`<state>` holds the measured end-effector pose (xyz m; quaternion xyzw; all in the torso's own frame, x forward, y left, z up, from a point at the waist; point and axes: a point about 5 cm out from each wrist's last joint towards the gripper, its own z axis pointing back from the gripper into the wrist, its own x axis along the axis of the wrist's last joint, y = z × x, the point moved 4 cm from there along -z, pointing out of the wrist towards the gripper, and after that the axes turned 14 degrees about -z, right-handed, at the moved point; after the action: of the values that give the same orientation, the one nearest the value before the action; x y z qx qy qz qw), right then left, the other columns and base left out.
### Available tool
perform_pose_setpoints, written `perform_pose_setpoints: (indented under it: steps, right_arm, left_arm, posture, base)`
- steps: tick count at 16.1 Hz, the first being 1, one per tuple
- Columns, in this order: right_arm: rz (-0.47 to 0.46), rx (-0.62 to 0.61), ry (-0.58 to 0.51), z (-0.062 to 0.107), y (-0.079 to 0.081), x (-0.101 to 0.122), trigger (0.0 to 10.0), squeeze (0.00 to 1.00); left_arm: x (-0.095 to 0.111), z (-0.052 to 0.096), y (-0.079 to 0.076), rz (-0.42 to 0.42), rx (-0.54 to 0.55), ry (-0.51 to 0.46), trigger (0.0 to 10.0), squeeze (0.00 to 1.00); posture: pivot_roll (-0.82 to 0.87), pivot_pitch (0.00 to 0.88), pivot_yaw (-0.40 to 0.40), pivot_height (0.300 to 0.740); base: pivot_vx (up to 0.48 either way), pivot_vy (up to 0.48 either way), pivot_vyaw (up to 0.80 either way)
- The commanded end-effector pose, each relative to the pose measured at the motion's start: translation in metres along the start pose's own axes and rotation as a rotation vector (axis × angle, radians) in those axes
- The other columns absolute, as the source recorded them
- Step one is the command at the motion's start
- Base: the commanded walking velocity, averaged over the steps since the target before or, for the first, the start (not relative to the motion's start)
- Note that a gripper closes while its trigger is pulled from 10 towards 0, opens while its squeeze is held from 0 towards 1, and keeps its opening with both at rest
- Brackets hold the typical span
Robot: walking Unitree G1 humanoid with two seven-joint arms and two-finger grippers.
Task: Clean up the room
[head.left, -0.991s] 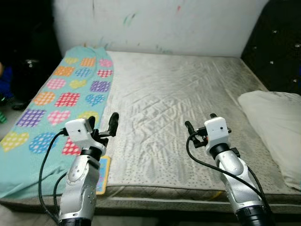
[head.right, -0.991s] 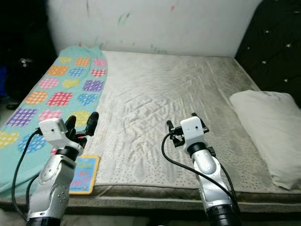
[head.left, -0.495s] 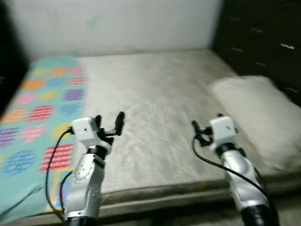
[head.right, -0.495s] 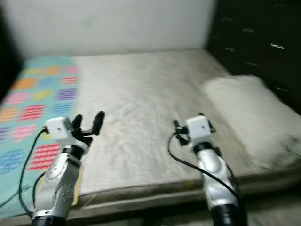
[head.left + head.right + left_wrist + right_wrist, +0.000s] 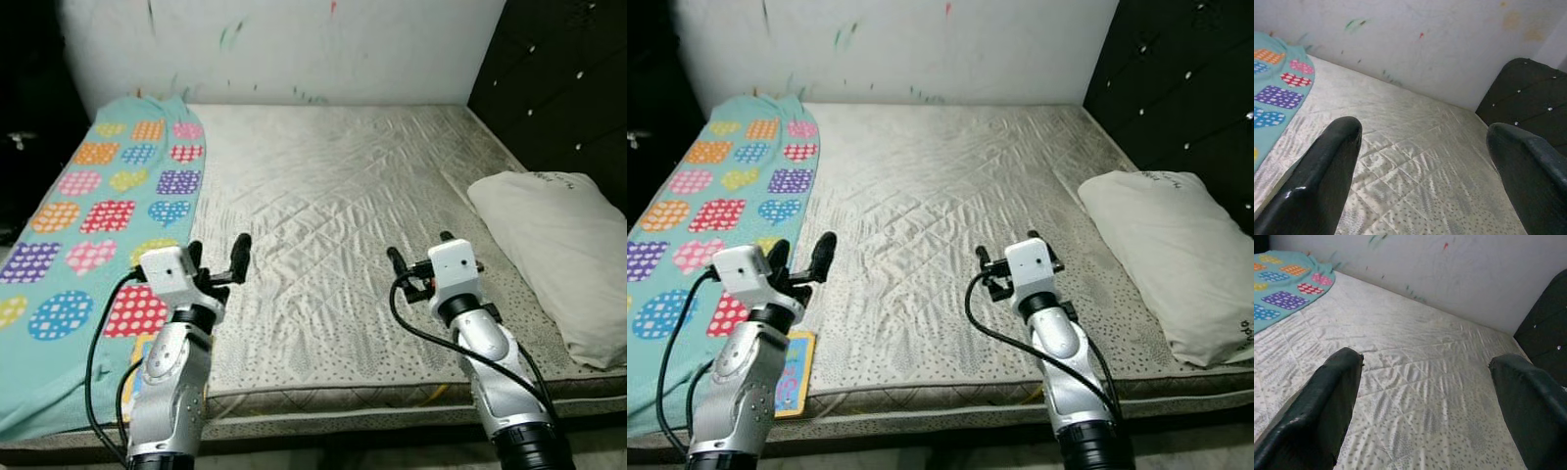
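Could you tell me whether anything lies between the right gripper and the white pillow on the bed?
Nothing visible does. The right gripper hovers open over the bare grey quilted mattress; the white pillow lies to its right at the mattress edge, with only bare mattress between them.

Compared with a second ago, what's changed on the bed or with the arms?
Nothing was grasped or released. The camera swung toward the pillow and back. Both the left gripper and right gripper stay open over the mattress; the heart blanket and book lie as before.
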<state>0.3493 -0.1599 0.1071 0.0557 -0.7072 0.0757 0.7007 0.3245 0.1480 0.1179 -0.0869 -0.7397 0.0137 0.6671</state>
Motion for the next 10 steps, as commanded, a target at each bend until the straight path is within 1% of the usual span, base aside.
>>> perform_pose_setpoints:
  steps: [1, 10]
  right_arm:
    - [0.005, 0.004, -0.008, -0.0001, -0.0008, 0.0021, 10.0, 0.00]
    - [0.004, 0.014, -0.012, -0.0022, 0.0011, 0.0031, 10.0, 0.00]
  left_arm:
    - [0.0042, -0.0013, -0.0016, -0.009, -0.007, -0.018, 10.0, 0.00]
    - [0.0042, -0.0021, -0.0017, -0.014, -0.007, -0.018, 10.0, 0.00]
  posture:
    - [-0.10, 0.000, -0.033, 0.740]
    - [-0.10, 0.000, -0.033, 0.740]
  base:
    - [0.000, 0.439, 0.00]
    - [0.000, 0.480, 0.00]
